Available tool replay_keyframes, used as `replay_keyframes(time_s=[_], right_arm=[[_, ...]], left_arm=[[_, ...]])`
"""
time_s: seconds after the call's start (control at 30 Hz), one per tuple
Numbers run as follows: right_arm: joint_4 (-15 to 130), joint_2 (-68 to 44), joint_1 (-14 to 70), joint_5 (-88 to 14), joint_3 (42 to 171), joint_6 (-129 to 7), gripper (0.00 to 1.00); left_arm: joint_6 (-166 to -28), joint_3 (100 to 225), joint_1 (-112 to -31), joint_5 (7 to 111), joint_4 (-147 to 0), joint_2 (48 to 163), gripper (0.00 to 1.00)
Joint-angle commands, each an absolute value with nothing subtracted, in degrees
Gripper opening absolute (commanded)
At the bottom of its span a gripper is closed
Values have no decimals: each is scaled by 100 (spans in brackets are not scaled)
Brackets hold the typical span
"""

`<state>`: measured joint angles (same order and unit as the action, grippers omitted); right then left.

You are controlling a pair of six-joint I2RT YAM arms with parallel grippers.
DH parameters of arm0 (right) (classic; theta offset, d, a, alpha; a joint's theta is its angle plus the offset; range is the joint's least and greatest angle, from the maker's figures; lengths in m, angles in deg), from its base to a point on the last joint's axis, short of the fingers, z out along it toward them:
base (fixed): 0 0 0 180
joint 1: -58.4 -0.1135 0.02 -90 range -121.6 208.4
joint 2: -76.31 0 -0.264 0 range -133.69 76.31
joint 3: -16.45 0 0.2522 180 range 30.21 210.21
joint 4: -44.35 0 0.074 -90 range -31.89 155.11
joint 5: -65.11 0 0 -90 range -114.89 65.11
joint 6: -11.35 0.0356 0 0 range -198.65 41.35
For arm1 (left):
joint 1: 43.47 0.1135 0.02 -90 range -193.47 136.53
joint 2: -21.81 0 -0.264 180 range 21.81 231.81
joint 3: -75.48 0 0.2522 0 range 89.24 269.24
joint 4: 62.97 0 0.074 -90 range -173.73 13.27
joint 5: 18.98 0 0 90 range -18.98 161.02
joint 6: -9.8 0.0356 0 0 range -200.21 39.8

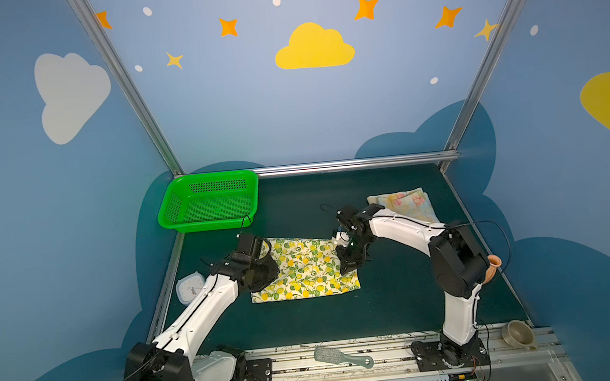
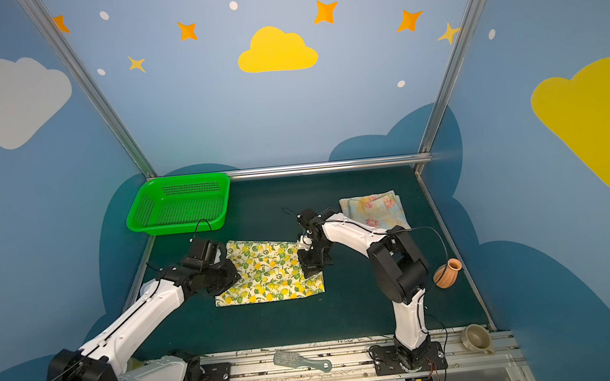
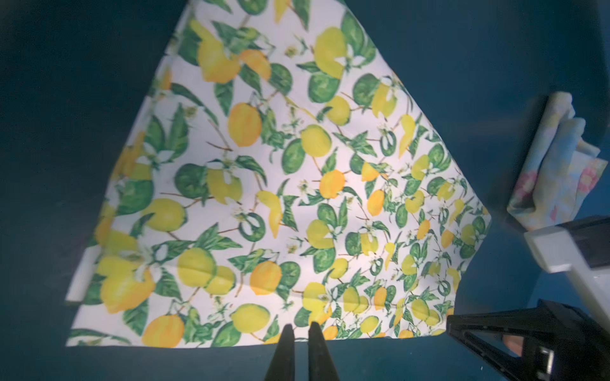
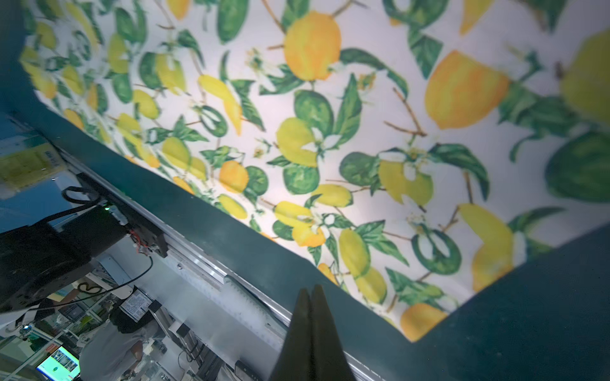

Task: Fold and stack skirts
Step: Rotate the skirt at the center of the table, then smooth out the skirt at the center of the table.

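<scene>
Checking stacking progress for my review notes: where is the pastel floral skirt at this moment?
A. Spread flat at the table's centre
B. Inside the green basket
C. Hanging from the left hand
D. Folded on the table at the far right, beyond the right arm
D: the pastel floral skirt lies folded on the table at its far right, partly hidden by the right arm. The one spread at the centre is the lemon skirt.

Cream cloth skirt w/ yellow lemons & green leaves (image 4: 330,132) lies flat on dark green bench (image 4: 528,297). Black right gripper (image 4: 310,292): jaws pressed together, tips just beside skirt's edge, nr bench edge.
</scene>
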<state>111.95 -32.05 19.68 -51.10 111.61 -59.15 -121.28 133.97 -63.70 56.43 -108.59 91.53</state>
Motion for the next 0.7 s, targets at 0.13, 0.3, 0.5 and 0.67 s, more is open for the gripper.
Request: replay_keyframes(time_s=[0.13, 0.3, 0.5, 0.67], right_arm=[[10431, -3011, 2166, -5612, 10573, -5646, 0], [9857, -3039, 2335, -5841, 10089, -5467, 0], [9781, -3118, 2482, -5700, 9691, -5404, 0], [10055, -3000, 2570, -5565, 9643, -5424, 0]], left_arm=[[-11996, 13764, -6996, 5415, -10285, 10340, 10], [-11893, 13744, -7249, 5413, -10000, 11133, 9], [-11967, 13511, -7302, 5379, -9639, 11694, 5], [-11978, 13560, -7370, 5422, -9635, 11614, 5]])
